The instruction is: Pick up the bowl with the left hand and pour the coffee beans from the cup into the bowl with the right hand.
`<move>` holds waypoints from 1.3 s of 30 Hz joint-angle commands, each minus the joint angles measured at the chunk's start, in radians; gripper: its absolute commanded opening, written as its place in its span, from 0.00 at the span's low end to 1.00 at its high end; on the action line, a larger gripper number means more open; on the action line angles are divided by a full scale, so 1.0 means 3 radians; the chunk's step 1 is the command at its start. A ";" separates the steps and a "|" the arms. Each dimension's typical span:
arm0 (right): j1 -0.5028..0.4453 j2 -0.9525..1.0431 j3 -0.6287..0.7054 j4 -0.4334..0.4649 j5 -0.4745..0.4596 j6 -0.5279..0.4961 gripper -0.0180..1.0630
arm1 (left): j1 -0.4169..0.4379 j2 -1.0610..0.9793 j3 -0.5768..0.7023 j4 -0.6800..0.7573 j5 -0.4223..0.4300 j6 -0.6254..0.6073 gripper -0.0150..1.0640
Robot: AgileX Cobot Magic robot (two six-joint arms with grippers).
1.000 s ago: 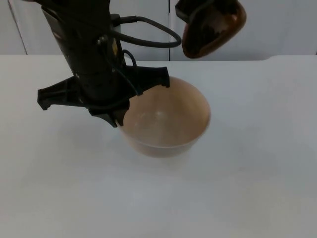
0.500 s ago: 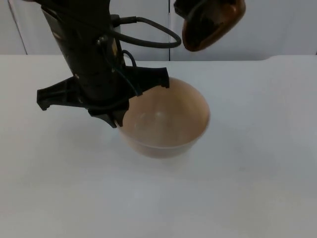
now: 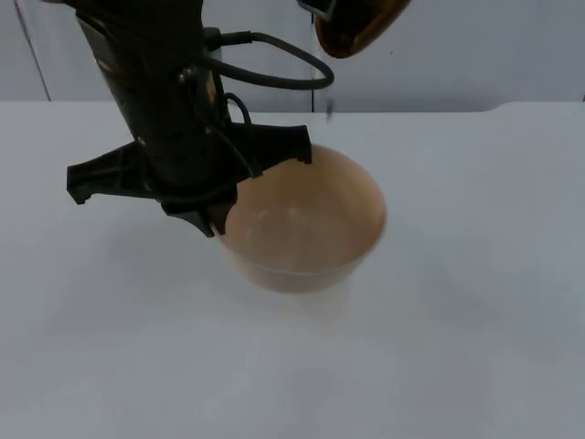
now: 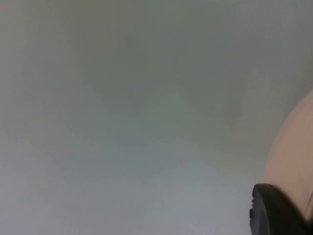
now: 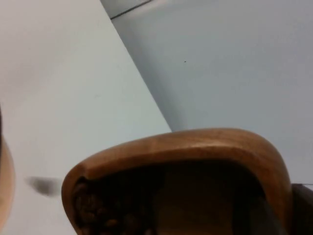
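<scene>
A pale tan bowl (image 3: pixel 306 219) is held just above the white table, and my left gripper (image 3: pixel 220 219) is shut on its left rim. In the left wrist view the bowl's wall (image 4: pixel 293 156) lies against a black fingertip (image 4: pixel 274 213). The brown wooden cup (image 3: pixel 355 23) hangs tilted high above the bowl's far rim, with my right gripper (image 3: pixel 315 7) shut on it. Dark coffee beans (image 5: pixel 100 210) lie at the cup's lowered mouth (image 5: pixel 176 161). A blurred dark bean (image 3: pixel 329 111) is falling between cup and bowl.
The white table (image 3: pixel 475 302) stretches around the bowl to the grey partition wall (image 3: pixel 494 46) behind. The left arm's black body (image 3: pixel 155 101) stands over the bowl's left side.
The cup has risen and shifted left over the bowl while tipping further. A bean has left it and is falling. Bowl and left arm have stayed in place.
</scene>
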State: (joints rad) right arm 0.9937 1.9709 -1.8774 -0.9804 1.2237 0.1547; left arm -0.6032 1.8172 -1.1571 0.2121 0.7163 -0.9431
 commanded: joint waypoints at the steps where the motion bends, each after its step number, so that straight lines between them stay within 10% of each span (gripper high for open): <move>1: 0.0025 -0.0034 0.0009 -0.0082 -0.0008 -0.0044 0.02 | -0.0003 -0.0011 -0.0013 0.0001 0.0020 -0.0042 0.01; 39: 0.0217 -0.0034 0.0009 -0.0481 -0.0008 -0.0178 0.02 | -0.0003 -0.0011 -0.0013 -0.0005 0.0034 -0.0042 0.01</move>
State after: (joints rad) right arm 1.0517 1.9709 -1.8748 -1.1044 1.2237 0.1051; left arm -0.6032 1.8172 -1.1571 0.2121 0.7228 -0.9431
